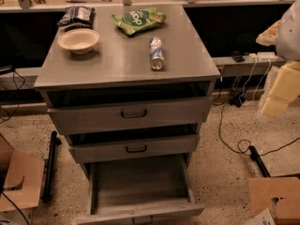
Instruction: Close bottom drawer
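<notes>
Currently the gripper point(280, 90) hangs at the right edge, apart from the open bottom drawer point(140, 182). Grip state cannot be told. The drawer front is partly cropped.

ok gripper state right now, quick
gripper: open or closed cannot be told; it is at the right edge of the view, apart from the pulled-out bottom drawer
</notes>
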`<state>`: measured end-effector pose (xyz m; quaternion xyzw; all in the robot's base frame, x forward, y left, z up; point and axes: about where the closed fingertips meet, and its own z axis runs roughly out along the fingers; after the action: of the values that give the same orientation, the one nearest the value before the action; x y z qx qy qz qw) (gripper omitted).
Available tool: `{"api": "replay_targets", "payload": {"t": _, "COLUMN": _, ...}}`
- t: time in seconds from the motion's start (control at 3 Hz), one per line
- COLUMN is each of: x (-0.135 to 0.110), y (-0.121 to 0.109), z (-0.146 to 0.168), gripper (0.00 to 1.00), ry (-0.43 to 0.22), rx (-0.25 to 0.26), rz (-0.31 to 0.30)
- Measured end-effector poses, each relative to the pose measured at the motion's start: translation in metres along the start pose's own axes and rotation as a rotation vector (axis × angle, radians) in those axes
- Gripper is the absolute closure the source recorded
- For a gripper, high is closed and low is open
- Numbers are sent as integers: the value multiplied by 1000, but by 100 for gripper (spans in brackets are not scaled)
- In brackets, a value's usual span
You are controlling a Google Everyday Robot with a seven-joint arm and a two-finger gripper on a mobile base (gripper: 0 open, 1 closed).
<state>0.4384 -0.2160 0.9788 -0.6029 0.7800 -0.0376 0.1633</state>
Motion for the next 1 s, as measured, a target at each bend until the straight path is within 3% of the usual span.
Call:
{"api": "replay_targets", "payload": {"t": 0.33, "x": 0, "y": 0, "z": 0, "gripper": 0, "ry": 0, "rx": 0, "rz": 0}}
{"api": "replay_targets", "payload": {"t": 0.67, "x": 0, "y": 0, "z": 0, "gripper": 12, "ry": 0, "rx": 0, "rz": 0}}
{"api": "replay_targets", "payload": {"t": 1.0, "x": -8, "y": 11, "z": 19, "gripper": 36, "ry": -33, "rx": -16, "rz": -12}}
